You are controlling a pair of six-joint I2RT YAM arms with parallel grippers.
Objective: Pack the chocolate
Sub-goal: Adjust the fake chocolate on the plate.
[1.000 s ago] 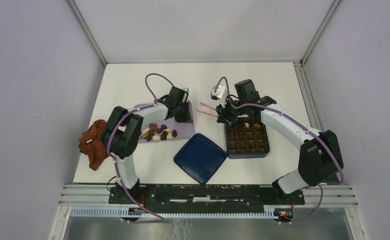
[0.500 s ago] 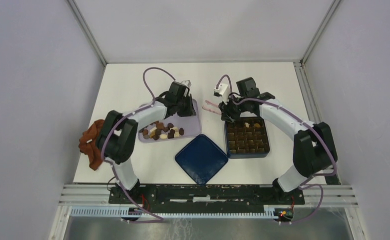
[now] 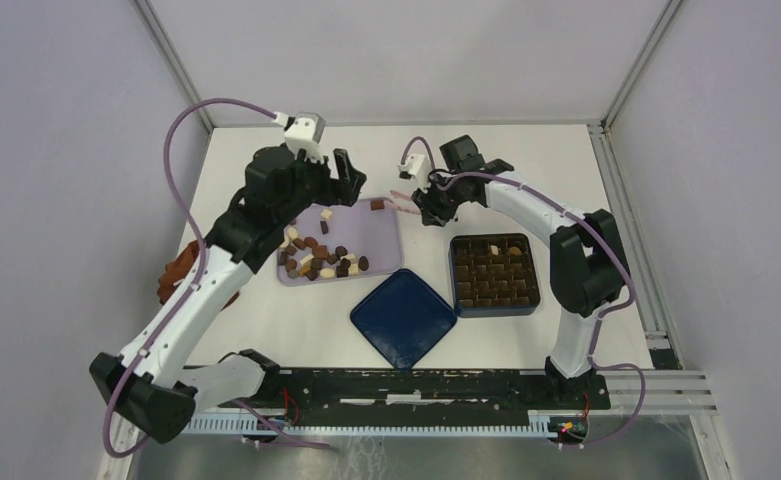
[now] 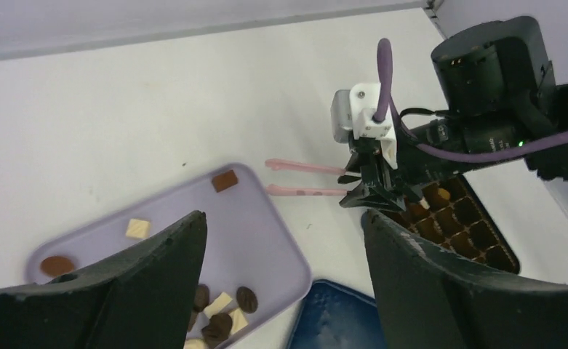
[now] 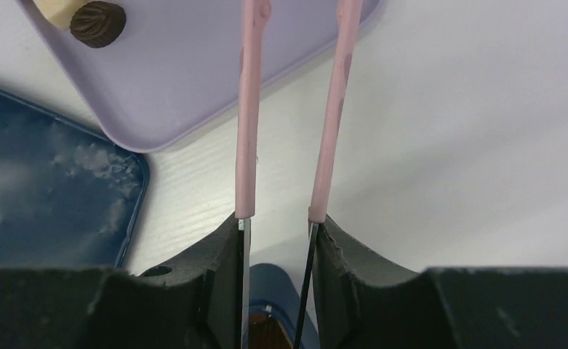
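Note:
The chocolate [image 3: 316, 256] lies as several brown and cream pieces on a lilac tray [image 3: 371, 232], mostly at its left end. Single pieces, such as a brown square [image 4: 225, 180], lie toward its far edge. My left gripper [image 3: 344, 172] hangs open above the tray's far side, holding nothing [image 4: 284, 218]. My right gripper [image 3: 428, 207] is shut on pink tongs [image 3: 402, 199], whose tips reach the tray's far right corner. In the right wrist view the two tong arms [image 5: 248, 109] run over the tray's edge [image 5: 193, 73]. Right of it sits the dark compartment box [image 3: 453, 275].
A blue lid [image 3: 402, 316] lies in front, between tray and box. A reddish-brown cloth [image 3: 178, 278] is bunched at the table's left edge, partly behind my left arm. Grey walls close in the table on three sides.
My left gripper has let go of the tray, opened and lifted back to the left. The tray has swung round a little. My right gripper has carried the tongs left, toward the tray.

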